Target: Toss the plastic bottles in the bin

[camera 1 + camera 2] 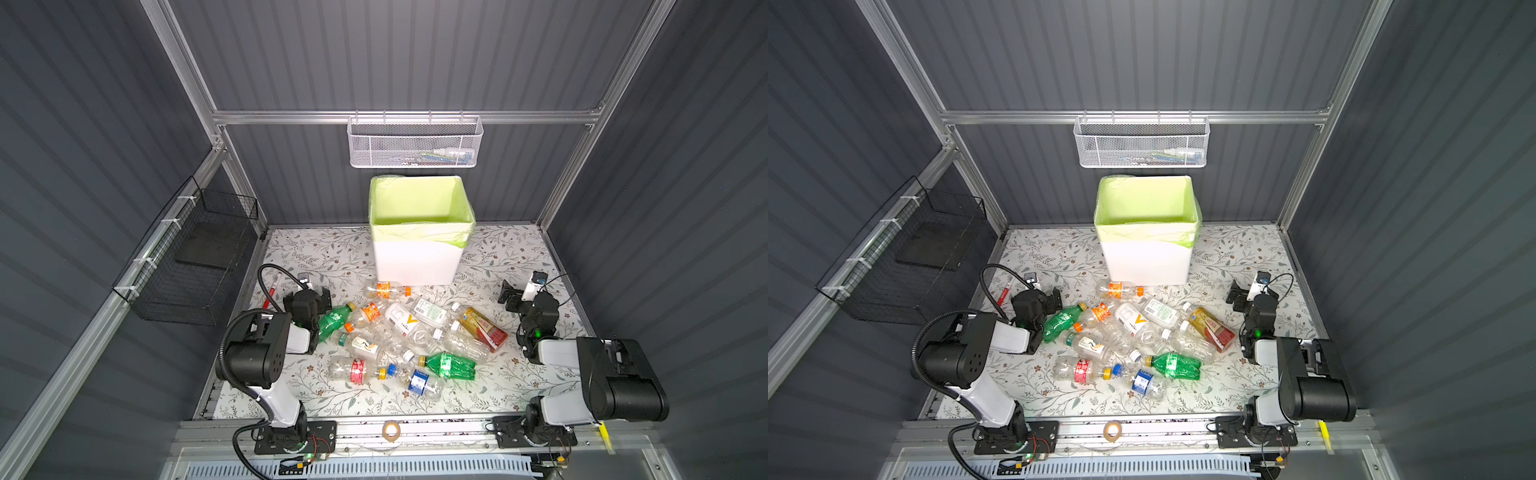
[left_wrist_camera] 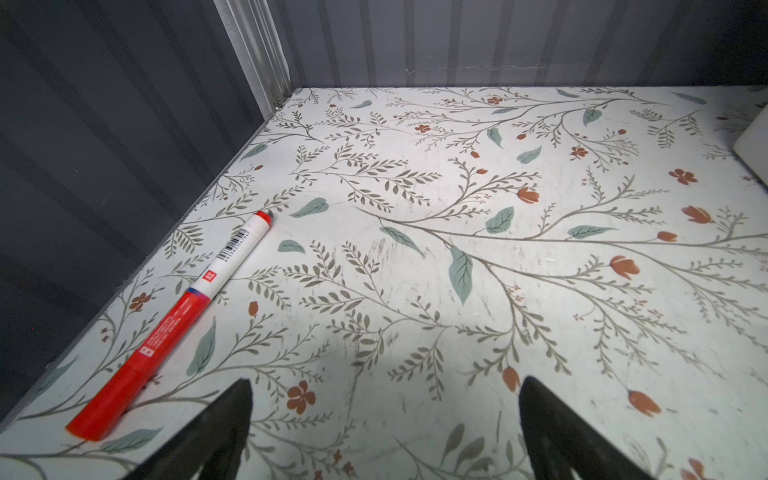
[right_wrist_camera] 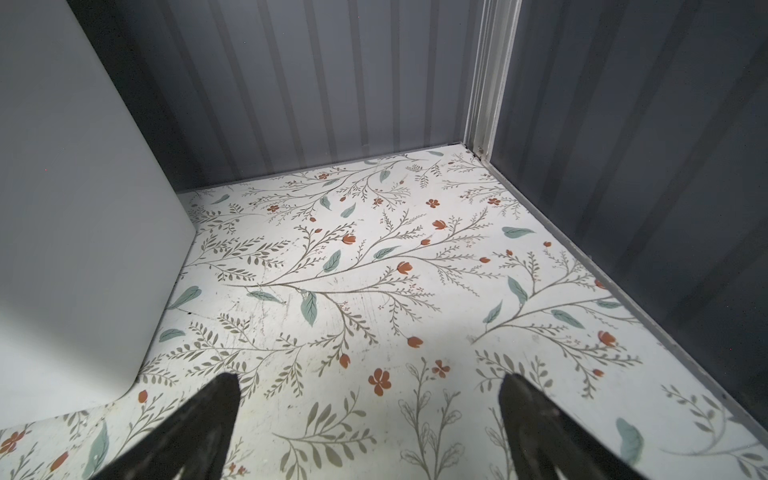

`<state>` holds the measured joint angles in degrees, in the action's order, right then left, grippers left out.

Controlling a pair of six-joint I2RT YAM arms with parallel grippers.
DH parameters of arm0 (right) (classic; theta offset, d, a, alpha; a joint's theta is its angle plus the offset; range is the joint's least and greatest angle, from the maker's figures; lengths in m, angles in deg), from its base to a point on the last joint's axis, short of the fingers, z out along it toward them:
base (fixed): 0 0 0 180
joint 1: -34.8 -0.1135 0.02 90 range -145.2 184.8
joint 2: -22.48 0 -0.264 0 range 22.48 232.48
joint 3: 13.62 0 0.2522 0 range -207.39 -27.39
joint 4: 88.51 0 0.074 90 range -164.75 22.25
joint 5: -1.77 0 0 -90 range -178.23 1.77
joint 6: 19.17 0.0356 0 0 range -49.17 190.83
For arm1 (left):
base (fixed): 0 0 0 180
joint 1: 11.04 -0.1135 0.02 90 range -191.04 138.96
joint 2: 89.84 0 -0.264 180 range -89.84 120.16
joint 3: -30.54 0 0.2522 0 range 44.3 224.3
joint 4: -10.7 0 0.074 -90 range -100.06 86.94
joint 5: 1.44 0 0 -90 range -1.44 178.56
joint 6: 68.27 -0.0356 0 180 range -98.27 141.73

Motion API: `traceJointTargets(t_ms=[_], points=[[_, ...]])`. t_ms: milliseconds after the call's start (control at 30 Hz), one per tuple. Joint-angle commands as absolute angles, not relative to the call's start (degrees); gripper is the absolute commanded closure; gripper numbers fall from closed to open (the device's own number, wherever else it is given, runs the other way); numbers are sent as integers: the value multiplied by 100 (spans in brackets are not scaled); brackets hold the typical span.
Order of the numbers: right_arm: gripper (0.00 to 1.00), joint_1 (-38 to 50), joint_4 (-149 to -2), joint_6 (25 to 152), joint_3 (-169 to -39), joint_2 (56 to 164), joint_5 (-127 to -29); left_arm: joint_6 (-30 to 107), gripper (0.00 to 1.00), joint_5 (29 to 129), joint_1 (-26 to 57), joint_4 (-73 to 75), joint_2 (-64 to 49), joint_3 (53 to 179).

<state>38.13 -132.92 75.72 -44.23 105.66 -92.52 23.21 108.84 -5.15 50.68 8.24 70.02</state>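
Both left gripper (image 2: 384, 384) and right gripper (image 3: 370, 380) gape wide, empty. Bottles (image 1: 401, 320) lie heaped between them before the bin (image 1: 415, 266); a green bottle (image 1: 334, 321), cap slanting binward, lies just beside the left.

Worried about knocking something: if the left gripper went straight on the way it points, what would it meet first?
Probably just the bare floral tabletop, then the back wall. The left gripper, jaws open, aims between the marker pen and the bin, touching neither.
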Motion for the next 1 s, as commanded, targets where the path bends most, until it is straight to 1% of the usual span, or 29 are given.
traceJointTargets(t_ms=[0, 167, 300, 333, 433, 567, 633, 733, 833, 967], points=[[1, 3822, -13214, 7558, -4540, 10629, -9237, 2252, 0, 10853, -550, 5064, 855, 7067], [1, 3831, -13197, 7557, -4549, 10624, -9228, 2252, 0, 10853, -550, 5062, 854, 7067], [8, 3831, -13226, 7539, -4537, 10566, -9187, 2224, 5, 10940, -550, 5166, 838, 7036], [9, 3829, -12770, 7549, -4724, 10355, -9183, 2299, 5, 11036, -550, 4916, 699, 7090], [12, 3832, -10564, 7519, -5682, 9804, -9134, 2426, 5, 11296, -550, 3559, 77, 7523], [16, 3762, -7999, 7916, -6958, 9708, -8839, 2810, 6, 11529, -550, 2230, -503, 8231], [16, 3636, -7045, 7984, -7317, 9731, -8479, 3129, 7, 11267, -542, 1290, -710, 8791], [16, 3331, -5874, 7854, -7648, 9737, -8165, 3506, 7, 10637, -534, 341, -837, 9364], [16, 2990, -4948, 7718, -7818, 9729, -7991, 3563, 8, 10091, -507, -182, -957, 9532], [16, 2600, -3880, 7746, -8043, 9763, -7769, 3553, 8, 9678, -489, -709, -1112, 9657]])
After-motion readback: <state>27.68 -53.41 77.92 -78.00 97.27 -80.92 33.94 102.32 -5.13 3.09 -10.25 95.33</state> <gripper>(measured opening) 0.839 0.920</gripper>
